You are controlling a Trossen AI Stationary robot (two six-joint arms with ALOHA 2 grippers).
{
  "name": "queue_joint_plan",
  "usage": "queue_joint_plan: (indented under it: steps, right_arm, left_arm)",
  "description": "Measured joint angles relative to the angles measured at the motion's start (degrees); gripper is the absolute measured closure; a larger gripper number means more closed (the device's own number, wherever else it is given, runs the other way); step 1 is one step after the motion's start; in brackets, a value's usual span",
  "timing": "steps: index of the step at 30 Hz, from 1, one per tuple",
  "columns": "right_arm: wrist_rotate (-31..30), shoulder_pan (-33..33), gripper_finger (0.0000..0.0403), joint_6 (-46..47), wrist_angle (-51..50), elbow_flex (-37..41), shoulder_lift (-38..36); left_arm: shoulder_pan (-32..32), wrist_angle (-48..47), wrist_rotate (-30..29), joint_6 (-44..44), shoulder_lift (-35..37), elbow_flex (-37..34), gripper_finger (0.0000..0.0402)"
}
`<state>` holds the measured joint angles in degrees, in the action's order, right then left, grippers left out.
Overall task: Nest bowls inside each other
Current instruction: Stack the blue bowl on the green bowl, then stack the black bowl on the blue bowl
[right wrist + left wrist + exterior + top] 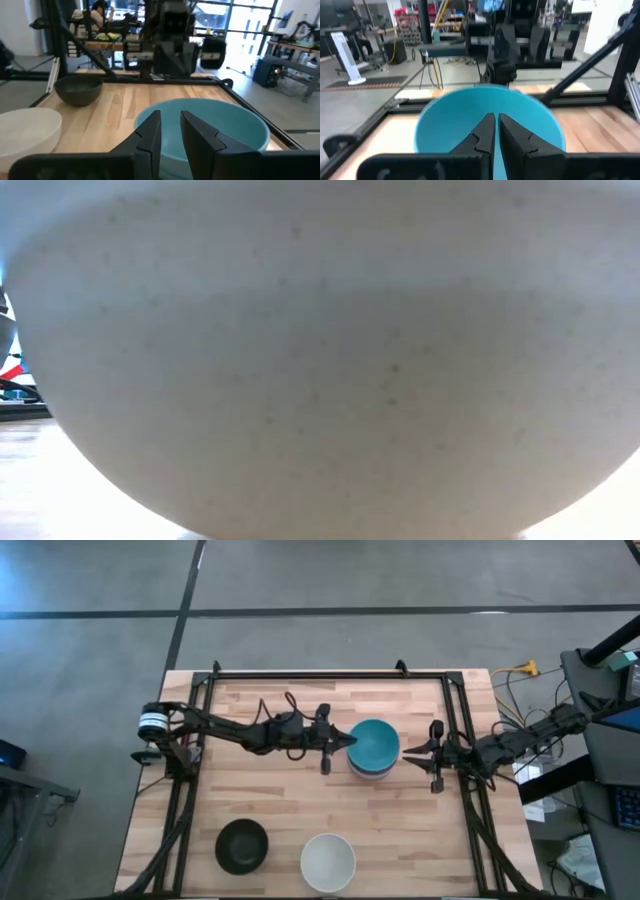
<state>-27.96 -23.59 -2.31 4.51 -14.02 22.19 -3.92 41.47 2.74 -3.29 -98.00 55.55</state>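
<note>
A teal bowl (374, 743) sits upright on top of a stack of bowls (372, 773) at the table's middle. It fills the left wrist view (450, 115) and shows in the right wrist view (225, 125). My left gripper (349, 740) (496, 117) is shut and points level at the bowl's left rim. My right gripper (404, 748) (170, 117) is nearly shut and level at the bowl's right side. A black bowl (241, 845) and a white bowl (328, 862) rest on their bases near the front edge. My left gripper meets the teal bowl's left rim (352, 736) with its shut fingertips, coming level from the table's left. The tips themselves hide the exact spot. The bowl stays upright on the stack. My right gripper is at the right rim; whether it touches, I cannot tell.
The white bowl's side (320, 360) fills the low view. Black frame rails (330, 671) run along the table's far, left and right edges. Bare wood lies between the stack and the two front bowls. A person (100, 12) sits in the room beyond.
</note>
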Motion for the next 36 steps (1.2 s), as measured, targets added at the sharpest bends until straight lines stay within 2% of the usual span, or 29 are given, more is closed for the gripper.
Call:
queue_joint_plan:
  steps: [6,14,19,26,31,36]
  right_arm:
    - [-0.7,1.6,0.0335,1.4,4.2,0.2,4.1]
    - [-0.6,7.3,0.0335,4.9,8.2,0.3,12.0]
    - [-0.4,9.8,0.0335,6.4,7.6,0.3,12.4]
    - [-0.1,10.4,0.0335,8.1,2.4,-0.7,12.0]
    - [-0.1,10.4,0.0335,7.9,2.1,-1.7,11.9]
    - [-0.1,10.4,0.0335,7.0,2.1,-2.2,11.9]
  left_arm:
    - [0.0,-1.0,0.0,2.2,-0.2,-0.6,0.0393]
    - [0.0,-1.4,0.0,2.9,-0.2,-0.6,0.0393]
    - [0.1,-1.5,0.0,2.9,-0.2,-0.7,0.0393]
    - [0.1,-1.5,0.1,2.9,-0.2,-0.7,0.0393]
    - [0.2,-1.3,0.2,2.9,-0.2,-0.7,0.0393]
    - [0.2,3.4,0.2,5.2,-0.2,-0.8,0.0393]
